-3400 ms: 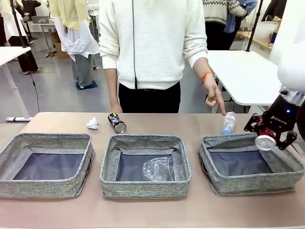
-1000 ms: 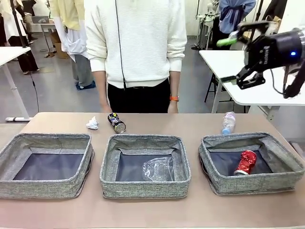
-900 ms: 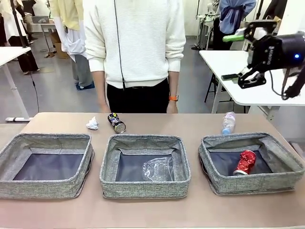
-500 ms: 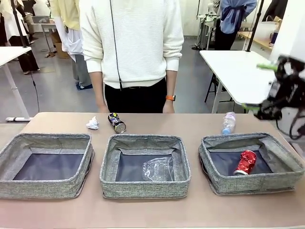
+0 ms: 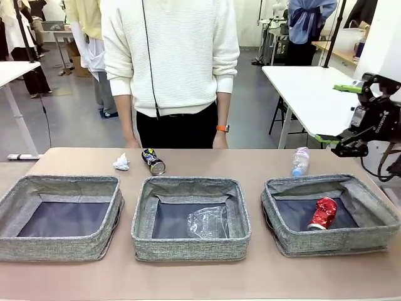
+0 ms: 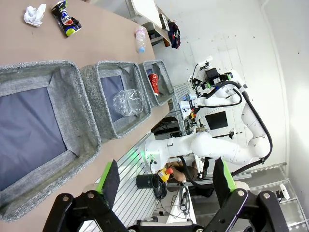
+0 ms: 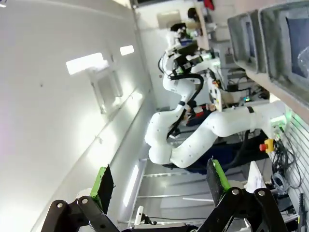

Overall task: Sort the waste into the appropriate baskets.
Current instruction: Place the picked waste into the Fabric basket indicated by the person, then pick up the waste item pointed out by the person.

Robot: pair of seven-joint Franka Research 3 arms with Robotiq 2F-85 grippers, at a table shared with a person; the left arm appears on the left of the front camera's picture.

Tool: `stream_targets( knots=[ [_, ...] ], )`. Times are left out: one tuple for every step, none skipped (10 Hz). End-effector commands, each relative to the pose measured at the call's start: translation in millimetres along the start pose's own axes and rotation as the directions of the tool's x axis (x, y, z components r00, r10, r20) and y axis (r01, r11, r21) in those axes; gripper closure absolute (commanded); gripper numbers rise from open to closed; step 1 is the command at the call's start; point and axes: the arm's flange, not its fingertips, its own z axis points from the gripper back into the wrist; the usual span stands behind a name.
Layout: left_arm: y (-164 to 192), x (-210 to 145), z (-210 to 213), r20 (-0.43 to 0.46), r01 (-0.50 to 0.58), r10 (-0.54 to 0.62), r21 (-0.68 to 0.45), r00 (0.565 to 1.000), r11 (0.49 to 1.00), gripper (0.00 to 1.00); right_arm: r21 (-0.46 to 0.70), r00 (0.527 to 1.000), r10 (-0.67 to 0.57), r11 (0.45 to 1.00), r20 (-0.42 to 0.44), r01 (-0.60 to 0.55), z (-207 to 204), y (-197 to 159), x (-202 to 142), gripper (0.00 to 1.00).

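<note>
Right fingers (image 5: pixel 346 88) are spread wide with nothing between them, hanging high off the desk's (image 5: pixel 200 276) right end, above and beyond the right basket (image 5: pixel 332 241). Left fingers (image 6: pixel 110 178) are spread and empty too, looking down on all three bins from well above. Red can (image 5: pixel 324 212) lies in the right basket and the clear cup (image 5: pixel 207 222) in the middle basket (image 5: pixel 191 248); the left basket (image 5: pixel 62 182) has nothing in it. Three items are left out on the desk. The small bottle (image 5: pixel 301 161) lies on its side just behind the right basket. I judge it light, thin-walled and smooth, easy to roll or squash, so I'd close across its body at the label, low enough to keep it steady. The dark can (image 5: pixel 153 161) lies on its side behind the middle basket. I expect it to be light, likely to roll and easily dented, so I'd take it across the barrel, not end to end. Just beside it, the paper wad (image 5: pixel 121 163) looks soft and nearly weightless, so I'd pinch right down through its middle.
</note>
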Motion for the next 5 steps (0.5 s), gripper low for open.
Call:
stream_targets(
  knots=[
    [-1.9,-0.3,-0.1,0.006,0.019,-0.019,-0.017,1.000,1.000,0.00,0.011,1.000,0.002,1.000,0.006,-0.003,1.3,3.3,-1.0,0.00],
    [-1.9,-0.3,-0.1,0.006,0.019,-0.019,-0.017,1.000,1.000,0.00,0.011,1.000,0.002,1.000,0.006,-0.003,1.3,3.3,-1.0,0.00],
    [-1.9,-0.3,-0.1,0.006,0.019,-0.019,-0.017,1.000,1.000,0.00,0.011,1.000,0.002,1.000,0.006,-0.003,1.3,3.3,-1.0,0.00],
    [-1.9,-0.3,-0.1,0.006,0.019,-0.019,-0.017,1.000,1.000,0.00,0.011,1.000,0.002,1.000,0.006,-0.003,1.3,3.3,-1.0,0.00],
    [-1.9,-0.3,-0.1,0.006,0.019,-0.019,-0.017,1.000,1.000,0.00,0.011,1.000,0.002,1.000,0.006,-0.003,1.3,3.3,-1.0,0.00]
  ],
)
